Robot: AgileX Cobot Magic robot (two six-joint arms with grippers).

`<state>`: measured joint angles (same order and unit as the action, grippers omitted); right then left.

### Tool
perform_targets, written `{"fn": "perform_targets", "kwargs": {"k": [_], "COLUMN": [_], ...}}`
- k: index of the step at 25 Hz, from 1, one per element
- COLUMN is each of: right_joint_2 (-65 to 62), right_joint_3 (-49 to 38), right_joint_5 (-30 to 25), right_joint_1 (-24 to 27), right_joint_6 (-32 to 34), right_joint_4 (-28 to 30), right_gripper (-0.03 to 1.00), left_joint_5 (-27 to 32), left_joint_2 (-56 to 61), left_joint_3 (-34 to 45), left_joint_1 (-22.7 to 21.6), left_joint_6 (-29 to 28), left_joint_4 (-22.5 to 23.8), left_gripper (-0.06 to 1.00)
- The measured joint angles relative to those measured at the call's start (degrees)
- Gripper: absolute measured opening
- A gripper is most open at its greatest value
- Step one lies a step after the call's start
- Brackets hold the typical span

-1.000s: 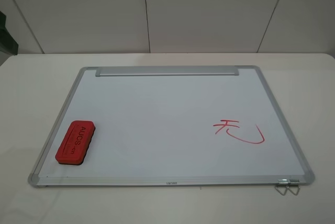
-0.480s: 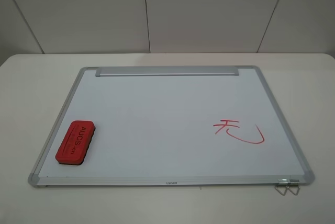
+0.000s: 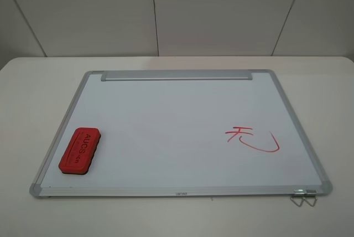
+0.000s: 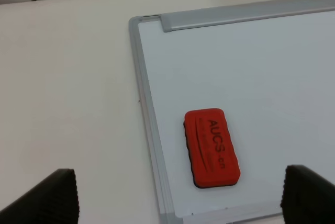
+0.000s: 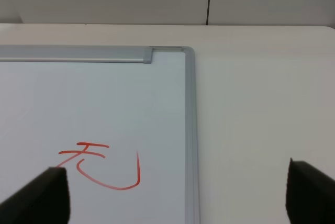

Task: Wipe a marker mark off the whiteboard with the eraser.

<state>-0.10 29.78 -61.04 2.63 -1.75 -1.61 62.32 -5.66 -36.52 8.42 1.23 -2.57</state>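
Observation:
The whiteboard (image 3: 166, 109) lies flat on the table, its silver tray strip (image 3: 177, 75) along the far edge. The red eraser (image 3: 81, 151) rests lettering-up on the board near its front left corner, also seen in the left wrist view (image 4: 211, 147). One red marker mark (image 3: 249, 137), two short strokes with a long hooked tail, sits on the board's right half and shows in the right wrist view (image 5: 102, 164). My left gripper (image 4: 178, 199) hovers open, high up. My right gripper (image 5: 174, 195) is open too. Neither gripper appears in the high view.
The white table (image 3: 33, 82) surrounds the board, with a pale panelled wall (image 3: 166, 10) behind. A metal clip (image 3: 303, 197) hangs off the board's front right corner.
A dark shape at the left edge of the high view one second ago is gone. The eraser, board and mark have not moved.

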Motion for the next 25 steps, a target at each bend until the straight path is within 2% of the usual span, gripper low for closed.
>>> {"fn": "perform_targets", "kwargs": {"k": [8,25], "right_joint_2": [0.00,0.00], "right_joint_3": [0.00,0.00], "right_joint_5": [0.00,0.00], "right_joint_1": [0.00,0.00], "right_joint_6": [0.00,0.00], "right_joint_4": [0.00,0.00], "right_gripper": [0.71,0.71], "left_joint_5": [-0.35,-1.27], "left_joint_2": [5.96,6.01], "left_joint_3": [7.18,7.57], "left_joint_1": [0.00,0.00], "left_joint_6": [0.07,-0.76], "left_joint_4": [-1.77,-1.70], "left_gripper": [0.77,0.77]}}
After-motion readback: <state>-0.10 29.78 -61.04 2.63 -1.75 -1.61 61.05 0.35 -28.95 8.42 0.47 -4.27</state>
